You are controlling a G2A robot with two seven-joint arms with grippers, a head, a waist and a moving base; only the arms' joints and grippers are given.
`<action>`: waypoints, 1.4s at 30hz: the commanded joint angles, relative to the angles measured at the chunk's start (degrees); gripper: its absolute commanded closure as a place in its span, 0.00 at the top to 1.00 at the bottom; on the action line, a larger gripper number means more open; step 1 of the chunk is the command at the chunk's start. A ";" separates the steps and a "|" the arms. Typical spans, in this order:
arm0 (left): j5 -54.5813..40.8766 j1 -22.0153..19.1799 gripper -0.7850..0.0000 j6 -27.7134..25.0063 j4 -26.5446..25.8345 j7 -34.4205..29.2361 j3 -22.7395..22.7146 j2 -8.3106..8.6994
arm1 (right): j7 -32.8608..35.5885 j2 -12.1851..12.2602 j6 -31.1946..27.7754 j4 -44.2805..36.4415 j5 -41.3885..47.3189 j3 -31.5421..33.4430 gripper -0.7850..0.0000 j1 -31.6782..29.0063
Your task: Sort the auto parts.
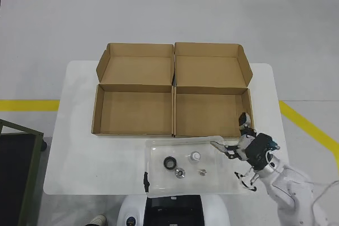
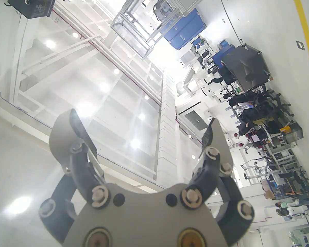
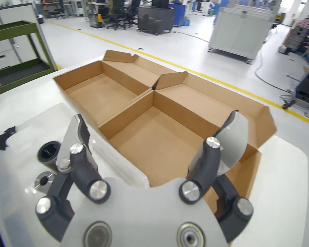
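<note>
A clear plastic tray (image 1: pixel 158 148) at the table's front holds a black ring (image 1: pixel 170 163), a silver ring (image 1: pixel 180 172), a small pale cap (image 1: pixel 196 155) and a tiny bolt (image 1: pixel 202 172). My right gripper (image 1: pixel 231 134) hangs open and empty over the tray's right end, at the near corner of the right cardboard box (image 1: pixel 212 114). In the right wrist view the right gripper (image 3: pixel 155 118) frames that box (image 3: pixel 154 140), with the black ring (image 3: pixel 49 151) and silver ring (image 3: pixel 42 179) beside one finger. My left gripper (image 2: pixel 141 129) points up at the ceiling, open and empty.
Two open cardboard boxes, left (image 1: pixel 133 113) and right, stand side by side behind the tray, their lids folded back. A small black piece (image 1: pixel 146 181) sits at the tray's front left edge. A green cart (image 1: pixel 11 169) stands left of the white table (image 1: pixel 73 113).
</note>
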 commanded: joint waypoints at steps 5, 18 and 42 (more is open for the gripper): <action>0.00 0.00 1.00 0.00 0.00 0.00 0.00 0.00 | 1.68 0.57 -6.81 0.43 -1.66 -2.20 1.00 1.75; 0.00 0.00 1.00 0.00 0.00 0.00 0.00 0.00 | 5.14 1.78 -14.90 3.61 -6.59 -5.97 1.00 3.50; 0.00 0.00 1.00 0.00 0.00 0.00 0.00 0.00 | 10.98 3.19 -14.79 7.21 -9.90 -10.38 0.70 5.83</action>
